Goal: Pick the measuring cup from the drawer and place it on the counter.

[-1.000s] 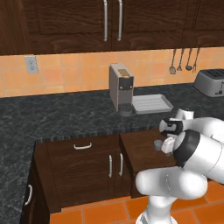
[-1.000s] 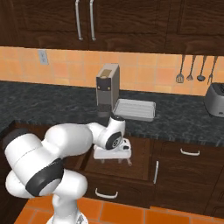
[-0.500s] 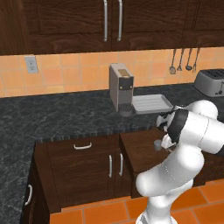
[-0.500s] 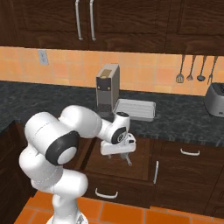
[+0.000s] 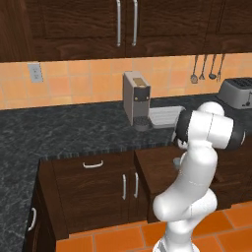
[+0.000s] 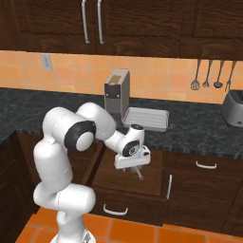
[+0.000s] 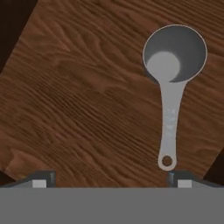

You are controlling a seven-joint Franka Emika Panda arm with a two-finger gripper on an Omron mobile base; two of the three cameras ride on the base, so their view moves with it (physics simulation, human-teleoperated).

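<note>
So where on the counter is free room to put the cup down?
Free: the counter left of the coffee machine. Crowded: the machine, the tray and the toaster to its right. The cup lies in the drawer.

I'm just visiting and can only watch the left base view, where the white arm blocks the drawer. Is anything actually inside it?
Observer: Yes, a small grey measuring cup lies on the drawer floor, handle pointing toward the gripper.
Operator: Has the robot grabbed it?
Observer: No. The fingertips stand wide apart, with the cup's handle end close by one of them.
Operator: Is anything else in there?
Observer: The hand view shows bare wood around the cup.
</note>
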